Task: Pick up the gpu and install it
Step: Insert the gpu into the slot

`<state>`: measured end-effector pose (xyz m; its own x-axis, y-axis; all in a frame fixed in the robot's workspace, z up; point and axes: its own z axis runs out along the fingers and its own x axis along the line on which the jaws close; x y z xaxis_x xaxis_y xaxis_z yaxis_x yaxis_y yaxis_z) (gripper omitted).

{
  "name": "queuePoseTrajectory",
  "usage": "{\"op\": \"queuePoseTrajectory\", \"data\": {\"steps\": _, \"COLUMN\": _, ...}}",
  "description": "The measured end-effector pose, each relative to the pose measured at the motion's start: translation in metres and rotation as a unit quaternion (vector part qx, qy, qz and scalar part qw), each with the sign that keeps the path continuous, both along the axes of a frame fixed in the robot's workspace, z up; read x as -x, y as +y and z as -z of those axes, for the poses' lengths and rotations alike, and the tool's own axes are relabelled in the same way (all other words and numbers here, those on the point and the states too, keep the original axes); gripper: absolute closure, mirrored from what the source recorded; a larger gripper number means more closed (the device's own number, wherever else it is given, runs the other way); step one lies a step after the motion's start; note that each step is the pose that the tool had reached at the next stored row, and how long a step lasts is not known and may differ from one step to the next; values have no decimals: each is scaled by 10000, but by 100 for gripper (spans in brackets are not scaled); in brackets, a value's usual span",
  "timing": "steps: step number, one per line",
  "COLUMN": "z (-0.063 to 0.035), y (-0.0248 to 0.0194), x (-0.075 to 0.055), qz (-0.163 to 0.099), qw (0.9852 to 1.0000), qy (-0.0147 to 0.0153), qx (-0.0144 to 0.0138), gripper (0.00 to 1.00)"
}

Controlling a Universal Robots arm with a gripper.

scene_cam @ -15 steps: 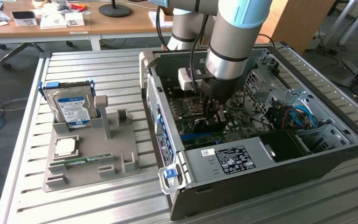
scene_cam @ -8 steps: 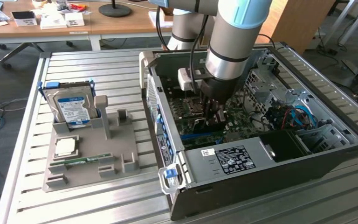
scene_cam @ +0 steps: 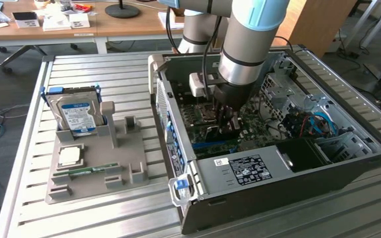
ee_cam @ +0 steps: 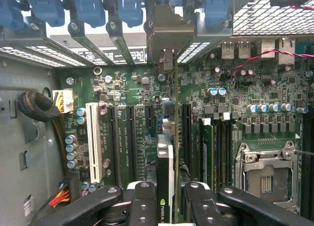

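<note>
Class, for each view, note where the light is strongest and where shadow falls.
Exterior view: light washes the slatted table pale, while the case interior beneath the arm lies shaded. Wrist view: bright light glares through the perforated grille; the motherboard is evenly lit; the black fingers clamping the gpu look dark.

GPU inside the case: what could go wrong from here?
1. The gpu, held edge-on in the hand, sits between close-set black slots; slightly off, its edge could land on board parts instead.
2. Its metal bracket is close to the rear slot frame and might catch there.
</note>
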<state>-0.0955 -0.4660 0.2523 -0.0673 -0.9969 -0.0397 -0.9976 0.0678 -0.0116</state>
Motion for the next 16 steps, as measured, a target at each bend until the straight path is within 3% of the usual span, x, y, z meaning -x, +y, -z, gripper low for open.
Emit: {"op": "queuePoseTrajectory", "data": {"steps": 16, "z": 35, "y": 7, "x": 10, "qz": -24, "qw": 10000, "qy": 0, "qx": 1, "gripper": 73}}
